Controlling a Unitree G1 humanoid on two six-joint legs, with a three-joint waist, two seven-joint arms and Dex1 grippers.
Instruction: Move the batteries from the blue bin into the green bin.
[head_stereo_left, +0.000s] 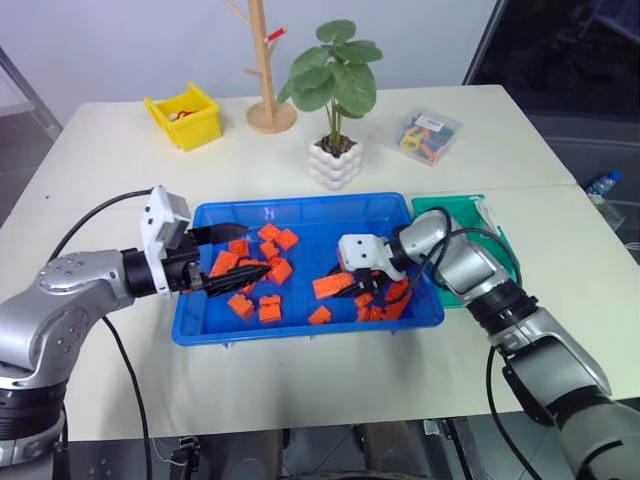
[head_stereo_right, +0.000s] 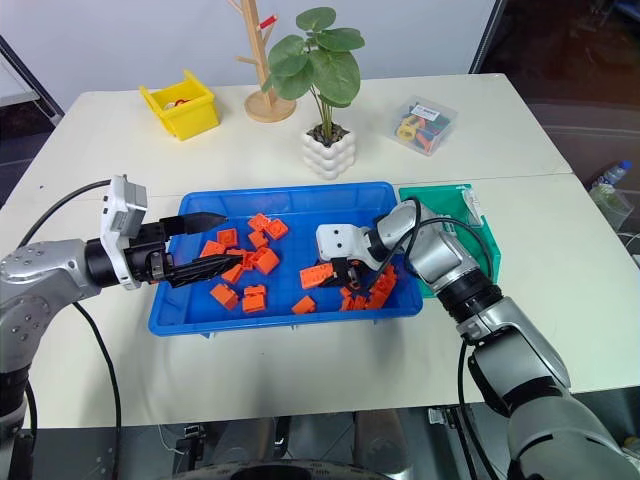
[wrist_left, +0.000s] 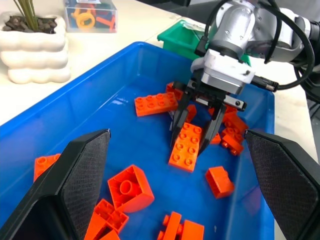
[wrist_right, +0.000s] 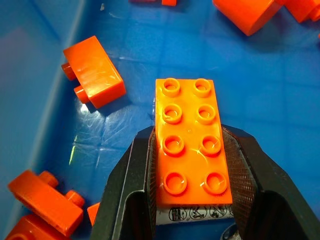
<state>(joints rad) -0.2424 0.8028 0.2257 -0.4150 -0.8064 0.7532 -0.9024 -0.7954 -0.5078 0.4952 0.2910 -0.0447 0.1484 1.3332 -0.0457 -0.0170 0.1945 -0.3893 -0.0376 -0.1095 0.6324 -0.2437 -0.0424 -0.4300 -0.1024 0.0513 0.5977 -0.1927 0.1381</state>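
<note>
One long orange brick (wrist_right: 191, 145) is clamped between the right gripper's (wrist_left: 194, 134) jaws inside the blue bin (head_stereo_left: 300, 335); printed whitish material under the brick may be a battery, though I cannot tell. Many orange bricks (head_stereo_left: 268, 268) litter the blue bin. The green bin (head_stereo_left: 452, 208) sits beside the blue bin's right end. The left gripper (head_stereo_left: 232, 258) hovers over the blue bin's left end, jaws wide apart, empty.

A blue bin (head_stereo_right: 180, 312) full of orange bricks (head_stereo_right: 262, 260) sits near the table's (head_stereo_right: 300, 370) front edge, with a green bin (head_stereo_right: 492, 250) touching its right side. The left gripper (head_stereo_right: 215, 243) hangs open over the bin's left end, while the right gripper (head_stereo_right: 347, 283) dips among bricks at its right end.
</note>
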